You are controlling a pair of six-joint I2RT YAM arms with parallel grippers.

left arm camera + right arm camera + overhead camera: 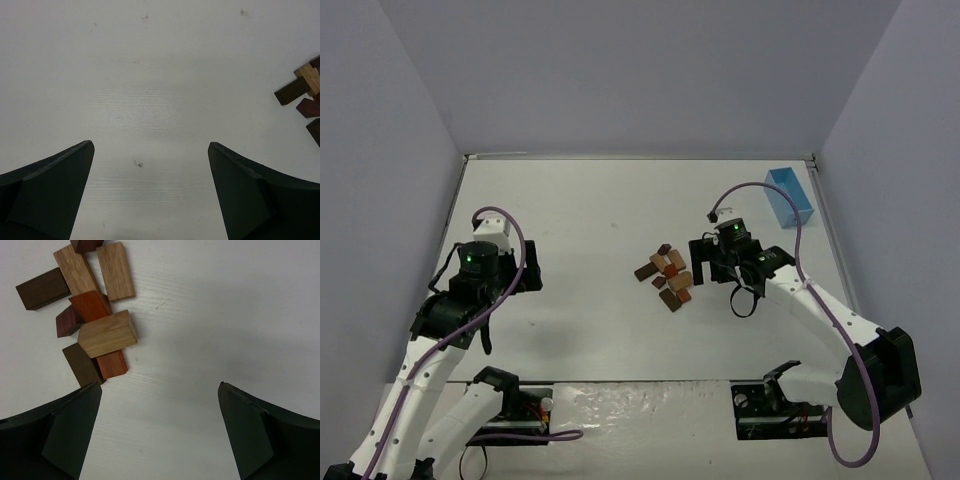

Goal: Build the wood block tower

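In the left wrist view only a few blocks (pixel 305 82) show, cut off by the right edge. In the right wrist view the topmost dark reddish block is cropped by the frame, and the lower end of a dark brown one is hidden behind the left finger (pixel 75 425). From above, the pile (pixel 667 277) is too small to tell single shapes.

The blocks lie in a loose cluster near the middle of the table (pixel 590 210), most of them flat and touching: two tan bars side by side, dark brown, orange-red and reddish pieces, and a tan block that seems to rest partly on its neighbours.

The right gripper (pixel 159 385) hangs just right of the pile, jaws spread wide, holding nothing. The left gripper (pixel 151 144), well apart to the left, is likewise wide open over bare table.

A blue box (pixel 788 197) sits at the far right.
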